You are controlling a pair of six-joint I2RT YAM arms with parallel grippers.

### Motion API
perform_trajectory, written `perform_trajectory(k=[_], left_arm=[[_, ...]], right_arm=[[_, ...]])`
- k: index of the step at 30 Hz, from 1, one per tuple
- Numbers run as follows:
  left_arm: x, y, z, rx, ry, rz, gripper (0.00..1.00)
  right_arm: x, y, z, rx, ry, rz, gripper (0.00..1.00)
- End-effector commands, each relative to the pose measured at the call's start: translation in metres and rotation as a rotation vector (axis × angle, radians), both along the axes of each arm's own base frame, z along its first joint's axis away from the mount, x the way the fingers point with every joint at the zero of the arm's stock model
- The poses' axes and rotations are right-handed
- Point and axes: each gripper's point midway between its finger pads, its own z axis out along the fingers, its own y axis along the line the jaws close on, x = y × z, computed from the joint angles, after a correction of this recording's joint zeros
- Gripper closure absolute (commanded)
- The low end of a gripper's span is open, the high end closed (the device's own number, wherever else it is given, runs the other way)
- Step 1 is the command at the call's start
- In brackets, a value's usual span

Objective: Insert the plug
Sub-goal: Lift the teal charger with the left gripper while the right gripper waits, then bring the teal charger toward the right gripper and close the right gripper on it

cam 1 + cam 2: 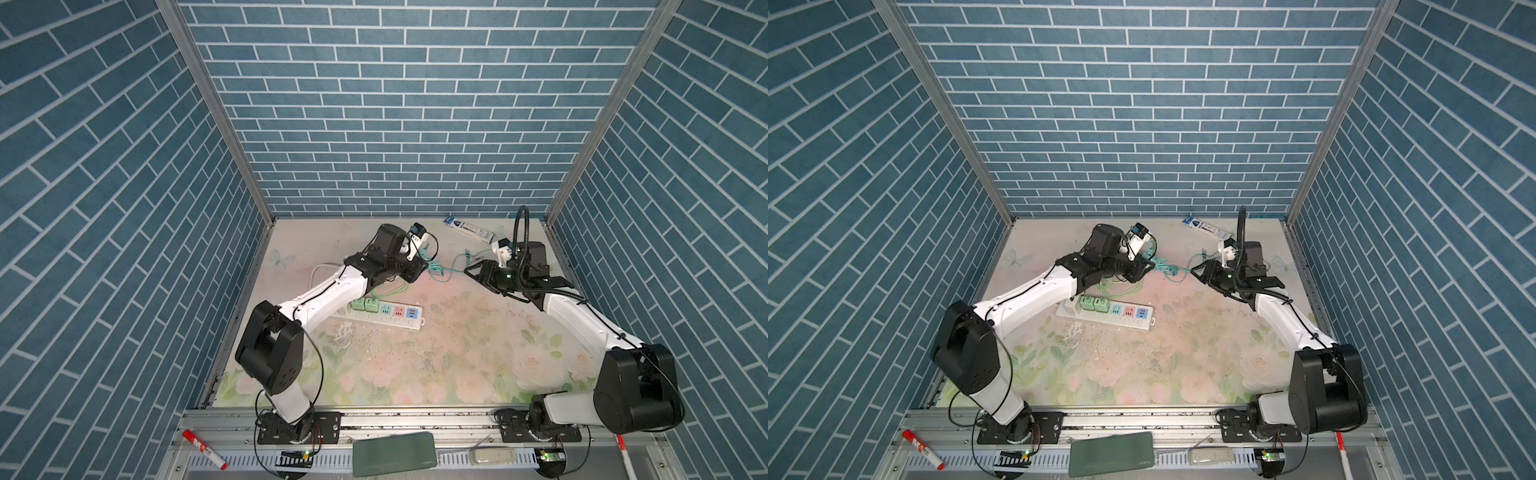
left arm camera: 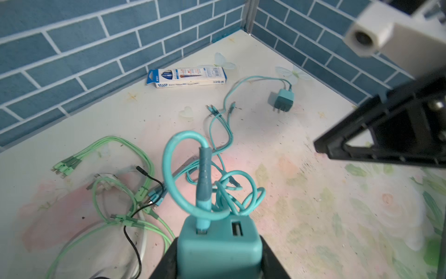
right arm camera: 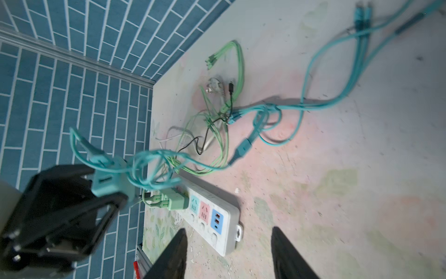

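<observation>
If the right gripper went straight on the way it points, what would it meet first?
Probably the table beside the end of the power strip. The right gripper is open and holds nothing. Depth is unclear.

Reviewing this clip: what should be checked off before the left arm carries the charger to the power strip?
1. Teal charger held by left gripper: ok, jaws shut on its sides.
2. Free socket on power strip: ok, teal socket and pink socket are empty beside two green plugs.
3. Charger prongs facing the strip: cannot tell, hidden.
4. Teal cable free to follow: not ok, coiled and crossing the green cables.
5. Right gripper clear: ok, open, empty, apart from the strip.
</observation>
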Motion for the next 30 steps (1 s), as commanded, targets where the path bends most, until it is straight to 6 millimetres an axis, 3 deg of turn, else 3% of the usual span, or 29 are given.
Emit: perform_trajectory(k=[1,7,14,19,30], left_arm=[[0.003,-0.008,0.031,-0.108,-0.150,-0.026,0.67],[-0.012,-0.014,0.021,-0.140,-0.213,-0.087,0.69],[-0.015,-0.013,0.020,-0.149,-0.266,-0.090,0.70],[-0.014,-0.013,0.022,-0.147,-0.272,-0.087,0.70],[-0.014,-0.017,0.025,-0.143,-0.267,-0.103,0.71]], right_arm=[[0.008,0.024,0.035,0.025,-0.040,0.064,0.45],[0.020,0.053,0.056,0.023,-0.067,0.134,0.48],[0.014,0.091,0.048,-0.041,-0.053,0.264,0.52],[0.006,0.095,0.040,-0.083,-0.045,0.282,0.53],[-0.009,0.100,0.044,-0.073,-0.065,0.345,0.50]])
